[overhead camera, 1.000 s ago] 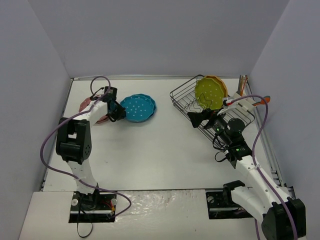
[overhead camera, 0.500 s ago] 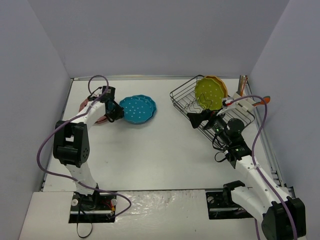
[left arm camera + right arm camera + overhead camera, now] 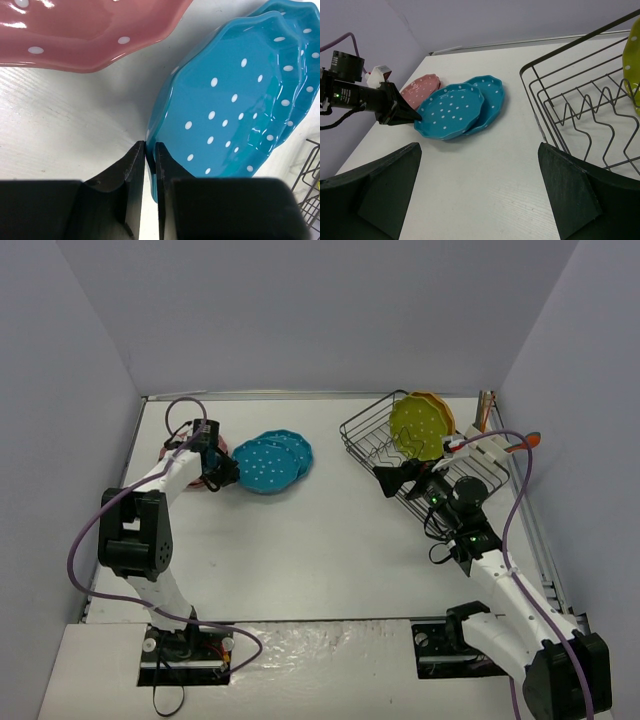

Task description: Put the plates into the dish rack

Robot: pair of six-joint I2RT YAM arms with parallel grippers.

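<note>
Two blue dotted plates overlap on the table. My left gripper (image 3: 226, 472) is shut on the left rim of the upper blue plate (image 3: 260, 466), seen close in the left wrist view (image 3: 235, 110). The lower blue plate (image 3: 296, 448) pokes out to the right. A pink plate (image 3: 85, 30) lies just left of them, mostly hidden by the arm in the top view. The dish rack (image 3: 365, 420) at back right holds a yellow-green plate (image 3: 418, 427) upright with an orange plate (image 3: 441, 405) behind it. My right gripper (image 3: 400, 478) is open and empty at the rack's near left side.
Grey walls enclose the table on the left, back and right. An orange-tipped object (image 3: 522, 444) lies right of the rack near the right wall. The rack's wavy dividers (image 3: 580, 115) show in the right wrist view.
My left gripper has moved left and drawn the upper blue plate left off the lower one. The right arm has not moved.
</note>
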